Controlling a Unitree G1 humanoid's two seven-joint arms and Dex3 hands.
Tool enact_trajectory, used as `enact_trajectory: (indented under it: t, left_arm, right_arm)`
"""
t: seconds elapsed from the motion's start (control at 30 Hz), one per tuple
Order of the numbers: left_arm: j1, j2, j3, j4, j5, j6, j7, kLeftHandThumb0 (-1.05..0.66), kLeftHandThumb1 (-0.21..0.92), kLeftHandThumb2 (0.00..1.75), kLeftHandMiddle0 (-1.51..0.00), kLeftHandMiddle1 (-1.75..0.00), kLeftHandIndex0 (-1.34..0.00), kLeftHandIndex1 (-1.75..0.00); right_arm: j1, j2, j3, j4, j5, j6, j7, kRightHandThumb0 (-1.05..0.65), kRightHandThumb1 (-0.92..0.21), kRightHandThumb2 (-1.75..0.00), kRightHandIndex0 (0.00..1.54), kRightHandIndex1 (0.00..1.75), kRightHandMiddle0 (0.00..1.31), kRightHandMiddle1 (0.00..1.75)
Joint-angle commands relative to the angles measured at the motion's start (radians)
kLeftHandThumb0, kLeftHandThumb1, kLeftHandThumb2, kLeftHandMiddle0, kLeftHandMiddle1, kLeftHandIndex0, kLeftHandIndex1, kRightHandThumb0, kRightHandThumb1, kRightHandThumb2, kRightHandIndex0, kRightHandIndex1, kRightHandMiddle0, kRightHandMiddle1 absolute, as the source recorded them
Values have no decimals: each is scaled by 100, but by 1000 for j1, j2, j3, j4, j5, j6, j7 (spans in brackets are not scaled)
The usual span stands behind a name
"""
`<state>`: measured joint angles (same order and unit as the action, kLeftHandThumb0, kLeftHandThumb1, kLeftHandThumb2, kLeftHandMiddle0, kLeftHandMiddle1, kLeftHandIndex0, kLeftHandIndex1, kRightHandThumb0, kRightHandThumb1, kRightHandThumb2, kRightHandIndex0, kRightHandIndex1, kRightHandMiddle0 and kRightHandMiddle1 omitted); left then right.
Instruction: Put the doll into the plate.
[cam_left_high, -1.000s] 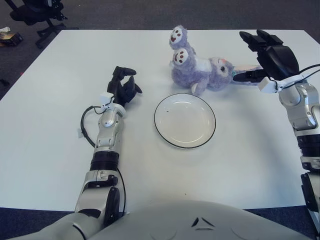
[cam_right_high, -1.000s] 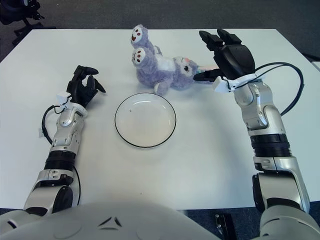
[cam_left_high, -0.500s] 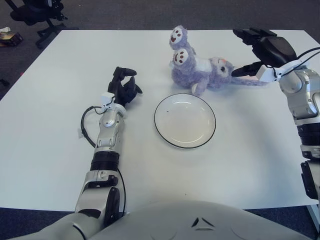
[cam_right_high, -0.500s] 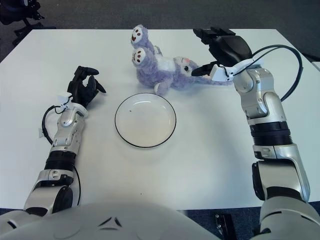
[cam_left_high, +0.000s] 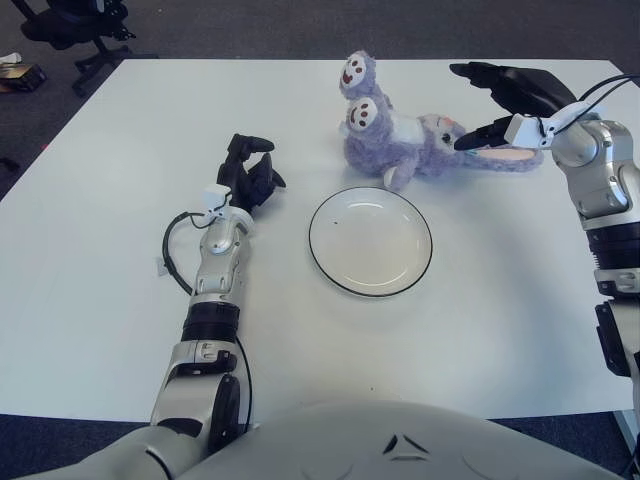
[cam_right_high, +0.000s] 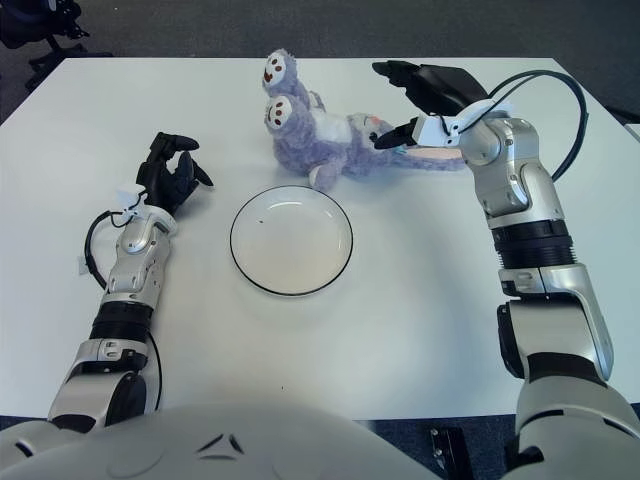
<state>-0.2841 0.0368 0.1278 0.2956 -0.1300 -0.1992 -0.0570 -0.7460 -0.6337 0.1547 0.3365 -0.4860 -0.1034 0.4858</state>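
White table (cam_left_high: 90, 300), broad, bearing everything. On it, near the middle, a round white plate (cam_left_high: 370, 241) with a thin dark rim, nothing inside. Behind the plate, toward the far edge and slightly right, a lilac plush doll (cam_left_high: 400, 135): fluffy, lying on its side, two feet with brown-and-white soles raised at the left end, pale belly patch, long ears trailing out to the right. Doll close to the plate's far rim but outside it.

Compared with a second ago: right hand (cam_left_high: 497, 100) swung leftward and farther across the table, from beside the ears to above them; doll, plate and left arm unchanged.

Right hand now over the doll's ear end, dark fingers (cam_right_high: 405, 72) spread wide, one reaching out beyond the doll, a lower one (cam_left_high: 473, 138) pointing down at the head near the base of the ears; whether touching the plush cannot be told. Nothing gripped.

Left hand (cam_left_high: 249, 172) left of the plate, well apart from the doll, fingers loosely curled, holding nothing.
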Motion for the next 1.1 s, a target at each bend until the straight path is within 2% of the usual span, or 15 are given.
enact_trajectory:
  t: [0.0, 0.2, 0.37, 0.73, 0.9, 1.07]
  left_arm:
    - [37, -7, -6, 1, 11, 10, 8, -37, 77, 71, -77, -175, -29, -175]
    - [39, -7, -7, -3, 12, 13, 9, -37, 77, 71, -78, -175, -30, -175]
    - [57, -5, -10, -26, 15, 16, 9, -37, 77, 71, -78, -175, -30, -175]
    - [67, -6, -9, -43, 19, 25, 8, -37, 77, 71, -78, -175, -30, -175]
    - [76, -4, -9, -50, 20, 21, 4, -37, 77, 71, -79, -175, -30, -175]
    - [78, -3, -10, -51, 20, 20, 4, -37, 77, 71, -79, -175, -30, -175]
  right_arm:
    - [-50, 29, 26, 54, 24, 20, 37, -79, -91, -2, 37, 1, 27, 2]
    - [-64, 33, 35, 75, 26, 18, 40, -77, -90, -1, 40, 1, 28, 2]
    - [-117, 74, 78, 184, 16, -16, 40, -73, -88, 0, 43, 2, 28, 1]
    - [-164, 75, 108, 283, 18, -71, 45, -71, -86, 0, 44, 1, 27, 1]
    - [-224, 98, 135, 423, 18, -128, 59, -71, -85, 0, 45, 1, 25, 0]
    - [-246, 106, 140, 478, 17, -159, 50, -72, -84, 0, 46, 1, 23, 0]
